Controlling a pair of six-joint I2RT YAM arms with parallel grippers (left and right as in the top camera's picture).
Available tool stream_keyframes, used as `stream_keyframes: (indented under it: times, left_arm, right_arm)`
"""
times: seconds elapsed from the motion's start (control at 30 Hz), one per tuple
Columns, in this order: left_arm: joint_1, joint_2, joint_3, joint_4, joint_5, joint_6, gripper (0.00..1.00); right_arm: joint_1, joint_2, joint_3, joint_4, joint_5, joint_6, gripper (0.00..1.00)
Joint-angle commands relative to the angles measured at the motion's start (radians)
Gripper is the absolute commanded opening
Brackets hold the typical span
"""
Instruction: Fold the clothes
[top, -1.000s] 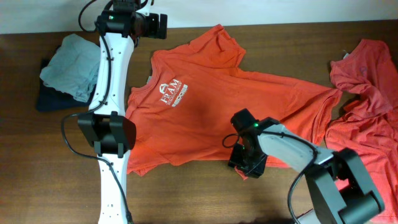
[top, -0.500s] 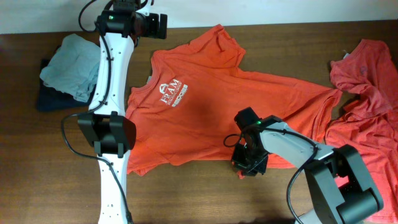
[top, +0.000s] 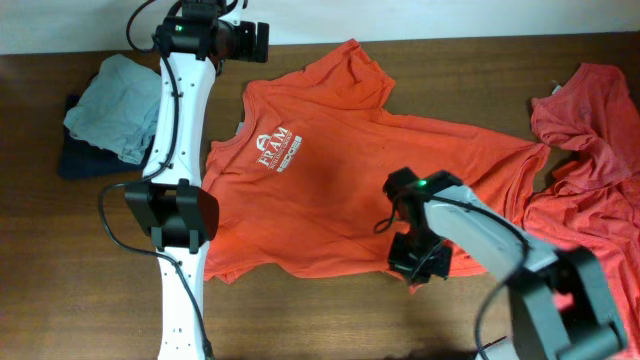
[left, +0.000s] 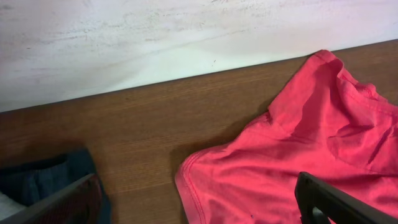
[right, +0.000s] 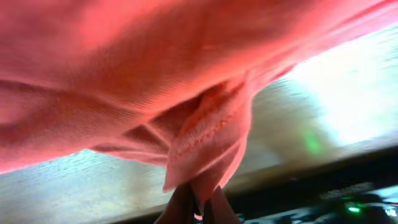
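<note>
An orange-red T-shirt (top: 340, 185) with a white chest logo (top: 275, 149) lies spread front-up across the middle of the table. My right gripper (top: 416, 268) sits at the shirt's lower right hem and is shut on a bunched fold of it. In the right wrist view that fold (right: 211, 146) hangs pinched between the closed gripper (right: 199, 210). My left gripper (top: 262, 42) hovers open at the table's far edge, beside the shirt's upper sleeve (left: 298, 155). Its fingers (left: 329, 199) stand wide apart with nothing between them. A second coral shirt (top: 590, 170) lies crumpled at the right.
A grey garment (top: 115, 105) rests on a dark one (top: 80, 160) at the far left; the dark cloth (left: 37, 180) shows by my left finger. A pale wall (left: 186, 37) rises behind the table's far edge. Bare wood (top: 300, 310) runs along the front.
My right gripper has closed on the shirt's lower hem and shifted a little to the right, bunching the cloth. The left arm has not moved.
</note>
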Motion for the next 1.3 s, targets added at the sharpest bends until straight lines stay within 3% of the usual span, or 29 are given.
stream_keyframes:
  times: [0.0,0.57,1.0,1.27]
  left_arm:
    - [0.004,-0.01,0.003,0.002,0.008,-0.011,0.99]
    - [0.004,-0.01,0.003,0.002,0.008,-0.011,0.99]
    - [0.004,-0.01,0.003,0.002,0.008,-0.011,0.99]
    - [0.004,-0.01,0.003,0.002,0.008,-0.011,0.99]
  right_arm:
    - [-0.016,-0.066,0.024,-0.028,0.098,0.002,0.04]
    - [-0.017,-0.071,-0.149,-0.066,0.103,0.123,0.04]
    - [-0.017,-0.073,-0.168,-0.15,0.185,0.203,0.04]
    - [-0.018,-0.074,-0.217,-0.112,0.148,0.222,0.11]
